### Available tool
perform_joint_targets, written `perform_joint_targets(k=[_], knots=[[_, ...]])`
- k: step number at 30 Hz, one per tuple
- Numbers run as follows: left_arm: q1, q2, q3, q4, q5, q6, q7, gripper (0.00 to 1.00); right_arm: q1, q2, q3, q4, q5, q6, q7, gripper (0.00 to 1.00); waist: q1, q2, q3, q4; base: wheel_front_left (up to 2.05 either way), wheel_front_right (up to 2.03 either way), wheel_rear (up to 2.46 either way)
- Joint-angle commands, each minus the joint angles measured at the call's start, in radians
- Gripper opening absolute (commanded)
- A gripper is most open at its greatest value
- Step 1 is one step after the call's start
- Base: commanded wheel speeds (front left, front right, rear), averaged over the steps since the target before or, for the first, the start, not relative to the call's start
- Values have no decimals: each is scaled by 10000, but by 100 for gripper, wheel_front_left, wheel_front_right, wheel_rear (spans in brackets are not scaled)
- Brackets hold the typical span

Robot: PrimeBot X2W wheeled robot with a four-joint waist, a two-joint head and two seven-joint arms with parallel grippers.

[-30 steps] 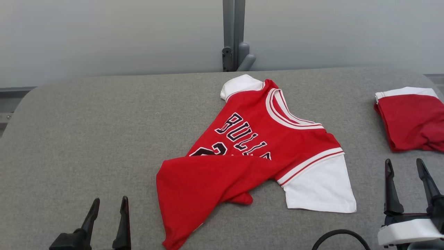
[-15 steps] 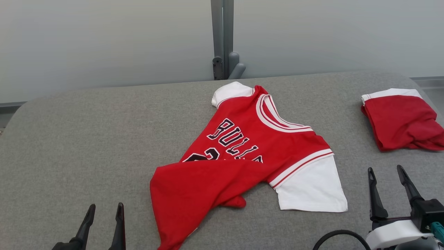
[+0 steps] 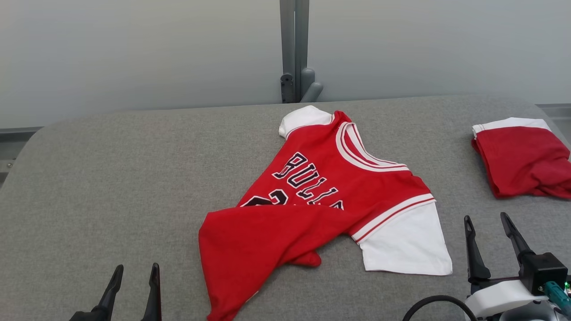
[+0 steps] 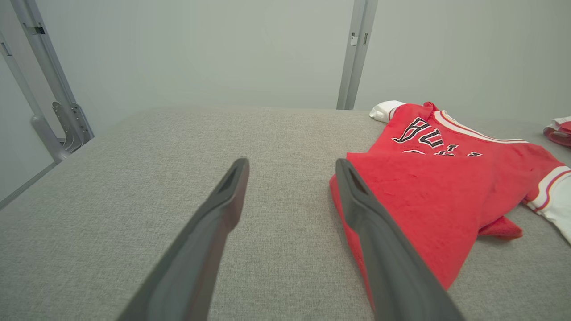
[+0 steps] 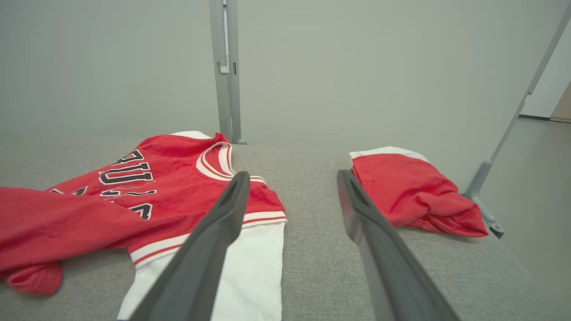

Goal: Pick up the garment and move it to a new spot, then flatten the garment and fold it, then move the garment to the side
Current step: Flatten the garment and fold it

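Observation:
A red jersey [image 3: 312,205] with white sleeves and black lettering lies rumpled on the grey table [image 3: 111,187], its lower part folded over the front. It also appears in the left wrist view as the jersey [image 4: 428,187] and in the right wrist view as the jersey [image 5: 134,196]. My left gripper [image 3: 136,269] stands open near the table's front edge, left of the jersey's hem. My right gripper [image 3: 486,220] stands open just right of the white sleeve [image 3: 403,245]. Neither gripper touches the cloth.
A second red and white garment [image 3: 522,156] lies folded at the table's right edge, also seen as the folded garment [image 5: 410,191]. A grey metal post [image 3: 294,49] rises behind the table. A black cable [image 3: 435,301] loops at the bottom right.
The camera has shifted, so the whole scene sits slightly differently. My right gripper has drawn left and lower in view, nearer the white sleeve. The jersey lies as before.

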Motion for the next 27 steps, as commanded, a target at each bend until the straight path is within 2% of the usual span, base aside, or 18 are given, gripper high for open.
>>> perform_joint_targets(k=[1, 12, 15, 18, 23, 27], knots=[[-160, -69, 71, 39, 119, -67, -25, 100, -76, 32, -6, -8, 51, -16, -26, 100, -1, 114, 28, 41, 0, 0, 0], [37, -162, 34, 708, 26, -139, 17, 100, -100, 98, -19, 58, 236, -16, -26, 100, -1, 114, 105, 67, 0, 0, 0], [-170, -90, -393, 1088, -256, -152, 612, 100, -151, 95, 86, 520, 446, -14, -28, 100, -1, 114, 127, 77, 0, 0, 0], [-354, 71, -888, 1112, -631, -147, 1517, 100, -368, -242, 309, 1397, 534, -17, 40, 100, -1, 114, 161, 61, 0, 0, 0], [-450, 318, -1715, 579, -1602, -149, 3419, 100, -1049, -757, 710, 2415, 805, -16, 1190, 100, -1, 114, 295, -37, 0, 0, 0], [-173, 439, -2025, 110, -2046, -150, 4506, 100, -1579, -943, 1109, 3053, 919, -16, 2175, 100, -1, 114, 407, -204, 0, 0, 0]])
